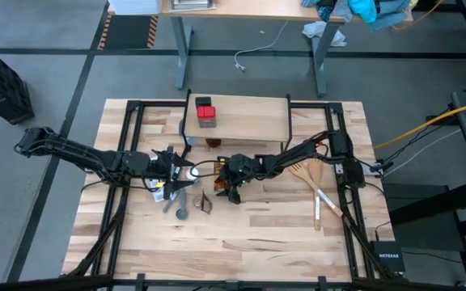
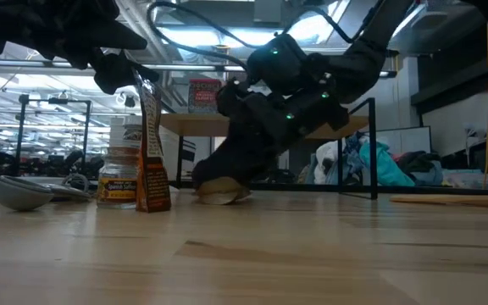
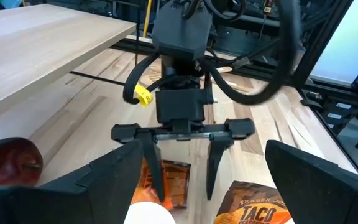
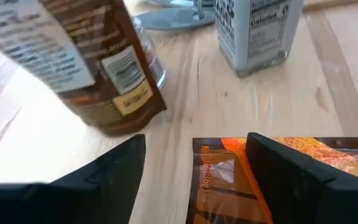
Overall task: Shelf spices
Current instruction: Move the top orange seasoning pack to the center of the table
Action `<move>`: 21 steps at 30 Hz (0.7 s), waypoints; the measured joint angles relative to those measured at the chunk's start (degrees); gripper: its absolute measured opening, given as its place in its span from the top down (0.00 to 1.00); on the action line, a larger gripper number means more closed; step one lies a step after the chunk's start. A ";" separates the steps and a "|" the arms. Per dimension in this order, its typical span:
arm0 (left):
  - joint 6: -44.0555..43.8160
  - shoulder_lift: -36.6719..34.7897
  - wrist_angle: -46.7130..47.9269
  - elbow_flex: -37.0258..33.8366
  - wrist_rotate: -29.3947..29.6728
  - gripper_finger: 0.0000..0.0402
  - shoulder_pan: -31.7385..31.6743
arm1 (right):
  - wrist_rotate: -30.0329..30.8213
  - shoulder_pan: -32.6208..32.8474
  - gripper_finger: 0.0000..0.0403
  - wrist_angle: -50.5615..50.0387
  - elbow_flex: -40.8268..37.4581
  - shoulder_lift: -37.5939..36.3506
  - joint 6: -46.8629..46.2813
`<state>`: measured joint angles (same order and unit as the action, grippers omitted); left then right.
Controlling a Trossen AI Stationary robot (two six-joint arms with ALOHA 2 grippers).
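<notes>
The light-wood shelf point(image 1: 249, 121) stands at the table's far middle with a red-topped box point(image 1: 205, 113) on it. In front of it an orange see-through packet point(image 4: 229, 180) lies flat on the table. My right gripper point(image 4: 196, 140) stands open over the packet, slanting down, one finger over it, the other beyond its end. A brown taco packet point(image 2: 152, 161) stands upright next to a white-capped jar point(image 2: 119, 174), left of the orange packet. My left gripper point(image 1: 180, 171) hovers open above these, facing my right gripper point(image 3: 182, 186). My right gripper has its fingers point(image 3: 156, 177) slanting down from the table's right, one over the orange packet, the other beyond its end point(image 3: 176, 180). I cannot tell whether they touch it. The packet lies flat on the table.
A pale grey utensil point(image 2: 19, 191) lies left of the jar. A white box point(image 4: 253, 31) stands beyond the packet. Wooden spatulas point(image 1: 314, 186) lie at the table's right. A brown-red rounded thing point(image 3: 8, 163) sits under the shelf's edge. Black frame rails point(image 1: 132, 153) run along both sides.
</notes>
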<state>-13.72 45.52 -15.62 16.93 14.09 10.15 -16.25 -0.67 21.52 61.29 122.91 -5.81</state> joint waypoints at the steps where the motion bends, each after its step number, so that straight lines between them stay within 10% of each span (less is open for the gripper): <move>1: 0.00 0.00 -0.02 0.00 0.00 0.18 0.00 | -0.08 0.00 0.29 0.16 -0.88 -0.47 -0.42; 21: 0.54 -0.02 -7.22 0.00 0.02 0.18 -0.04 | 11.55 7.37 0.29 32.07 -28.48 -8.29 -13.13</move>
<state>-13.17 45.50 -22.84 16.93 14.11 10.11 -4.70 6.71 53.59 32.81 114.61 -18.94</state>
